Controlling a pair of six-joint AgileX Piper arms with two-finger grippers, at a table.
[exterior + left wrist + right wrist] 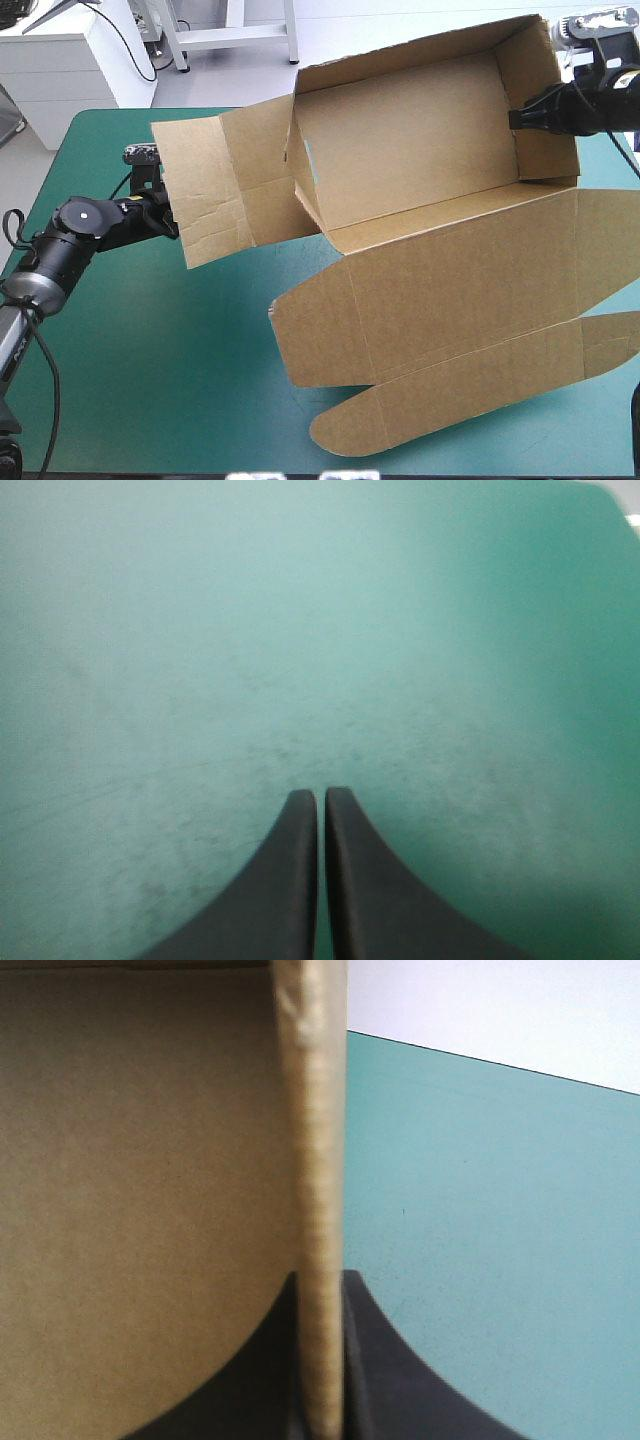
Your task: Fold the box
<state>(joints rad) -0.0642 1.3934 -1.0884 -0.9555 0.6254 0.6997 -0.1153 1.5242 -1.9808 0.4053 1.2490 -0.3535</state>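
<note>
The brown box (420,150) stands half-formed, its tray tilted up with walls raised, the broad lid panel (450,300) spreading toward the table's front. My right gripper (515,118) is shut on the tray's right wall. In the right wrist view the wall's edge (320,1140) runs between the black fingers of that gripper (322,1280). A loose side flap (215,185) sticks out to the left and hides my left gripper's tips in the high view. In the left wrist view the left gripper (321,798) is shut on nothing, well above the teal-green cover (300,630).
A rounded tuck flap (400,420) of the lid reaches close to the table's front edge. The lid's right end runs past the high view's right edge. Teal-green cover (150,350) shows at the front left, between the left arm and the lid.
</note>
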